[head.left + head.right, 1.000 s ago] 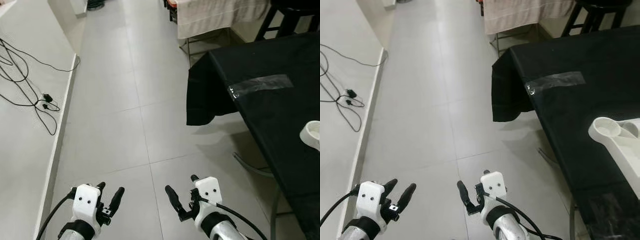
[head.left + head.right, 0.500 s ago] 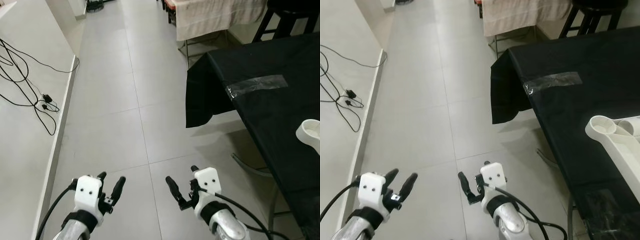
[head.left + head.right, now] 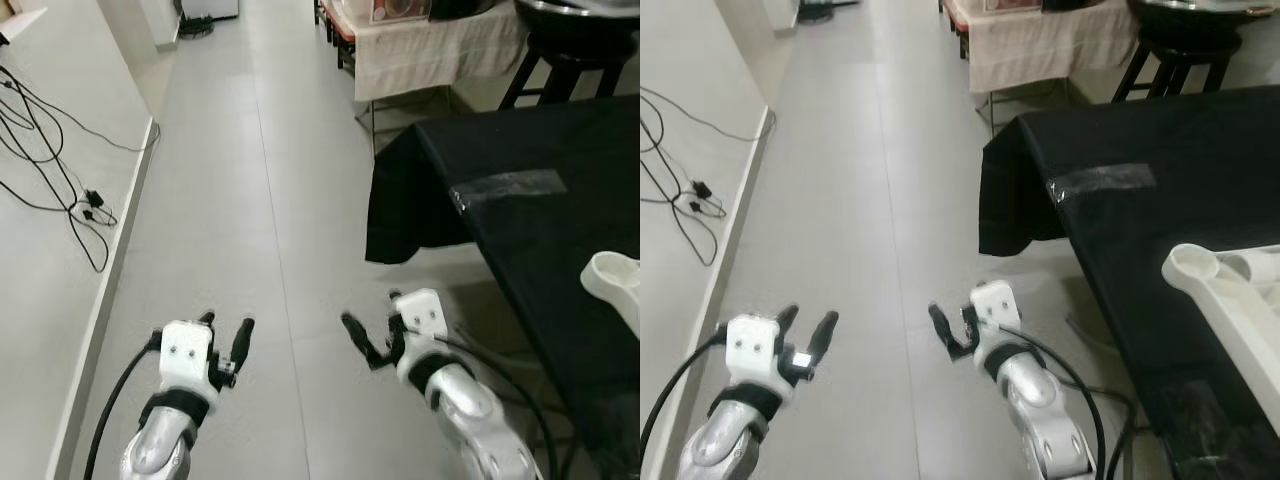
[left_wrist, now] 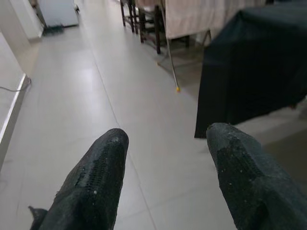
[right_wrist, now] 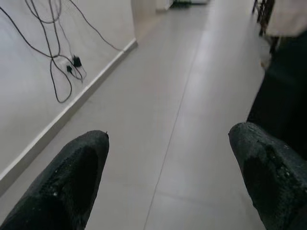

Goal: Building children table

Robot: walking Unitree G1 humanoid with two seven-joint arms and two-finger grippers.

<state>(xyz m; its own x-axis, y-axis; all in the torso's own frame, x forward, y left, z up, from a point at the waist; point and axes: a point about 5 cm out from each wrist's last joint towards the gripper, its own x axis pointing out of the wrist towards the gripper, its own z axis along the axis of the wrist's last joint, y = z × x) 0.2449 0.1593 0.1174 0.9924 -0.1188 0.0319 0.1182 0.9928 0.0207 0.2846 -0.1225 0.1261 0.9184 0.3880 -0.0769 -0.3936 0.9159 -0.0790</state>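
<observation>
Both grippers sit higher & further fwd than a sec ago. Left gripper [image 3: 228,326] at 7 o'clock, right gripper [image 3: 372,330] at 5, fingers spread wide, holding nothing. White plastic table part [image 3: 1230,300], round socket at corner, lies on black tablecloth [image 3: 1120,215] at 3 o'clock.

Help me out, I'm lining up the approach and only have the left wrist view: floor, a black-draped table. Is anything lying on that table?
Observer: Yes, a white plastic part lies on the black table, toward the robot's right.
Operator: Is the right gripper holding anything?
Observer: No, the right gripper is open over bare floor.
Operator: Any hazards on the left?
Observer: Black cables hang against the white wall there.
</observation>
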